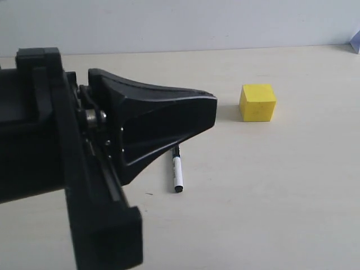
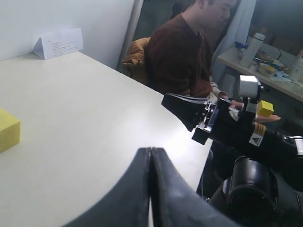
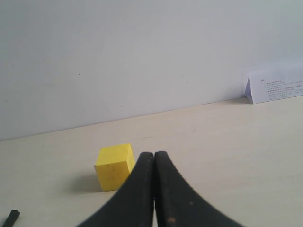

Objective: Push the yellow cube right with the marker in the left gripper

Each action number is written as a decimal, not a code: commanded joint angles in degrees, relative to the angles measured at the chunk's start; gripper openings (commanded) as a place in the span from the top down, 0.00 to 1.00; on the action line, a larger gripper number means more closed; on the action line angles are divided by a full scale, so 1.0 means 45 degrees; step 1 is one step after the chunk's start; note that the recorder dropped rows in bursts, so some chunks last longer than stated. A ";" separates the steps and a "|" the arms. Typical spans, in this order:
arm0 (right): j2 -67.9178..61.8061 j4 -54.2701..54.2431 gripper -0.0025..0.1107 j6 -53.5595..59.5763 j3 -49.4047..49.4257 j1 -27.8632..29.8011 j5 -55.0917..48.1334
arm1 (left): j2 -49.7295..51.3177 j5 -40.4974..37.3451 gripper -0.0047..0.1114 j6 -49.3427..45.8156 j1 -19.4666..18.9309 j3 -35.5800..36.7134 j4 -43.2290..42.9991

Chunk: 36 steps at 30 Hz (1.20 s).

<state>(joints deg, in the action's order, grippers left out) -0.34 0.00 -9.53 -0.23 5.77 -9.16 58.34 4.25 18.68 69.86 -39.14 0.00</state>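
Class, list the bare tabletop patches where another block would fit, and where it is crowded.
Free: the table right of the marker and in front of the yellow cube; also the strip behind the cube up to the wall. Crowded: the left, where the left gripper overlaps the marker's top end.

Low, close views; shared yellow cube

Bright even light, soft shadows, mild tabletop glare, foreground blurred
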 commanded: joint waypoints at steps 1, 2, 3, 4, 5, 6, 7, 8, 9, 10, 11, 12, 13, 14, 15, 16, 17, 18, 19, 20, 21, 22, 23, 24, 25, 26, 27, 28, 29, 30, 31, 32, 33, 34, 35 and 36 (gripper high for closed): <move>0.0076 0.0000 0.98 0.0082 0.0051 0.0043 0.0119 | -0.0060 -0.0200 0.96 -0.0069 -0.0031 0.0104 0.0000; 0.0076 0.0000 0.98 0.0082 0.0051 0.0043 0.0119 | -0.0060 -0.0200 0.96 -0.0069 -0.0031 0.0104 0.0000; 0.0076 0.0000 0.98 0.0082 0.0051 0.0043 0.0119 | -0.0086 -0.0215 0.96 -0.0069 -0.0031 0.0104 0.0086; 0.0076 0.0000 0.98 0.0082 0.0051 0.0043 0.0119 | -0.0086 -0.0175 0.96 -0.0069 -0.0031 0.0104 0.0086; 0.0076 0.0000 0.98 0.0082 0.0051 0.0043 0.0119 | -0.0086 -0.0124 0.96 -0.0069 -0.0031 0.0104 0.0086; 0.0076 0.0000 0.98 0.0082 0.0051 0.0043 0.0119 | -0.0086 -0.0073 0.96 -0.0069 -0.0072 0.0104 0.0086; 0.0076 0.0000 0.98 0.0082 0.0051 0.0043 0.0119 | -0.0086 -0.0073 0.96 -0.0069 -0.0206 0.0104 0.0086; 0.0076 0.0000 0.98 0.0082 0.0051 0.0043 0.0119 | -0.0086 -0.0194 0.96 -0.0048 -0.0402 0.0104 0.0086; 0.0076 0.0000 0.98 0.0082 0.0051 0.0043 0.0119 | -0.0086 -0.0265 0.96 -0.0014 -0.0668 0.0104 0.0086; 0.0076 0.0000 0.98 0.0082 0.0051 0.0043 0.0119 | -0.0086 -0.0358 0.96 -0.0014 -0.0941 0.0104 0.0086; 0.0076 0.0000 0.98 0.0082 0.0051 0.0043 0.0119 | -0.0086 -0.0516 0.96 -0.0014 -0.1366 0.0104 0.0086; 0.0076 0.0000 0.98 0.0082 0.0051 0.0043 0.0119 | -0.0146 -0.0749 0.96 0.0048 -0.1877 0.0134 0.0115; 0.0076 0.0000 0.98 0.0082 0.0051 0.0043 0.0119 | -0.0294 -0.1063 0.96 0.0302 -0.2494 0.0230 0.0115; 0.0076 0.0000 0.98 0.0082 0.0051 0.0043 0.0119 | -0.0466 -0.1327 0.96 0.0580 -0.3178 0.0361 0.0115; 0.0076 0.0000 0.98 0.0082 0.0051 0.0043 0.0119 | -0.0752 -0.1656 0.96 0.0993 -0.3912 0.0605 0.0140; 0.0076 0.0000 0.98 0.0082 0.0051 0.0043 0.0119 | -0.1129 -0.2015 0.96 0.1325 -0.4690 0.0917 0.0135; 0.0076 0.0000 0.98 0.0082 0.0051 0.0043 0.0119 | -0.1483 -0.2302 0.96 0.1373 -0.5315 0.1220 0.0135; 0.0076 0.0000 0.98 0.0082 0.0051 0.0043 0.0119 | -0.1993 -0.2463 0.96 0.1373 -0.6095 0.1643 0.0135; 0.0076 0.0000 0.98 0.0082 0.0051 0.0043 0.0119 | -0.2584 -0.2512 0.96 0.1339 -0.6882 0.2093 0.0135; 0.0076 0.0000 0.98 0.0082 0.0051 0.0043 0.0119 | -0.3270 -0.2512 0.96 0.1297 -0.7518 0.2456 0.0135; 0.0076 0.0000 0.98 0.0082 0.0051 0.0043 0.0119 | -0.4027 -0.2512 0.96 0.1278 -0.8329 0.2897 0.0135; 0.0076 0.0000 0.98 0.0082 0.0051 0.0043 0.0119 | -0.4831 -0.2512 0.96 0.1248 -0.9113 0.3323 0.0135; 0.0076 0.0000 0.98 0.0082 0.0051 0.0043 0.0119 | -0.5485 -0.2512 0.96 0.1214 -0.9691 0.3721 0.0135; 0.0076 0.0000 0.98 0.0082 0.0051 0.0043 0.0119 | -0.6326 -0.2512 0.96 0.1042 -1.0349 0.4091 0.0076; 0.0076 0.0000 0.98 0.0082 0.0051 0.0043 0.0119 | -0.7156 -0.2512 0.96 0.0714 -1.0942 0.4437 0.0000; 0.0076 0.0000 0.98 0.0082 0.0051 0.0043 0.0119 | -0.7792 -0.2487 0.96 0.0385 -1.1481 0.4702 0.0000; 0.0076 0.0000 0.98 0.0082 0.0051 0.0043 0.0119 | -0.8565 -0.2487 0.96 0.0082 -1.1973 0.5012 0.0000; 0.0076 0.0000 0.98 0.0082 0.0051 0.0043 0.0119 | -0.9291 -0.2487 0.96 -0.0215 -1.2427 0.5309 0.0000; 0.0076 0.0000 0.98 0.0082 0.0051 0.0043 0.0119 | -0.9952 -0.2487 0.96 -0.0449 -1.2753 0.5545 0.0000; 0.0076 0.0000 0.98 0.0082 0.0051 0.0043 0.0119 | -1.0555 -0.2515 0.96 -0.0705 -1.3095 0.5840 0.0000; 0.0076 0.0000 0.98 0.0082 0.0051 0.0043 0.0119 | -1.1091 -0.2515 0.96 -0.1004 -1.3368 0.6136 0.0000; 0.0076 0.0000 0.98 0.0082 0.0051 0.0043 0.0119 | -1.1474 -0.2515 0.96 -0.1267 -1.3543 0.6433 0.0000; 0.0076 0.0000 0.98 0.0082 0.0051 0.0043 0.0119 | -1.1931 -0.2515 0.96 -0.1535 -1.3768 0.6740 0.0000; 0.0076 0.0000 0.98 0.0082 0.0051 0.0043 0.0119 | -1.2349 -0.2515 0.96 -0.1718 -1.3982 0.7035 0.0000; 0.0076 0.0000 0.98 0.0082 0.0051 0.0043 0.0119 | -1.2656 -0.2515 0.96 -0.1805 -1.4205 0.7266 0.0000; 0.0076 0.0000 0.98 0.0082 0.0051 0.0043 0.0119 | -1.2964 -0.2515 0.96 -0.1805 -1.4455 0.7560 0.0000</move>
<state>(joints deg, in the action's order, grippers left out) -0.34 0.00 -9.53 -0.23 5.77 -9.16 3.54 -7.09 12.34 7.08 -7.91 0.00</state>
